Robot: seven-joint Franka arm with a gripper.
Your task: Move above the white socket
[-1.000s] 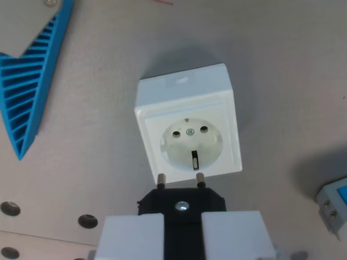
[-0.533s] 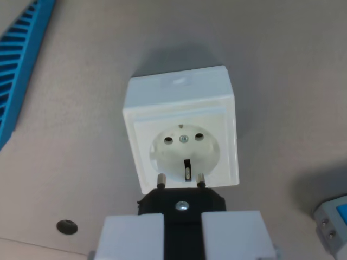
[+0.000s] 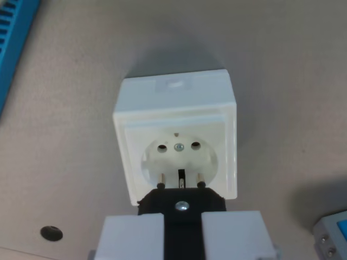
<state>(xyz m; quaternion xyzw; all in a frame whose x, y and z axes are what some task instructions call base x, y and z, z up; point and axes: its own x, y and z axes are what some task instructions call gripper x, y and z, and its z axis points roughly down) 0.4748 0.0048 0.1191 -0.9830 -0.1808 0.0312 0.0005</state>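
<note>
The white socket [image 3: 176, 143] sits on the table near the middle of the wrist view, and the black plug [image 3: 181, 203] clamped in the gripper [image 3: 182, 230] already overlaps its lower rim, pins over the recess — so the approach looks nearly done, with only a final centring left. Around it lie the beige tabletop [image 3: 282, 70] with a mounting hole [image 3: 51, 233], a blue part [image 3: 11, 32] at the wrist view's left edge and a grey-blue block [image 3: 331, 233] at its lower right — no more of the room shows.

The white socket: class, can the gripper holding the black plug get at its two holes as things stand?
Probably yes. Nothing lies between the black plug and the white socket; its pins already overlap the recess. The gripper looks shut on it.
</note>
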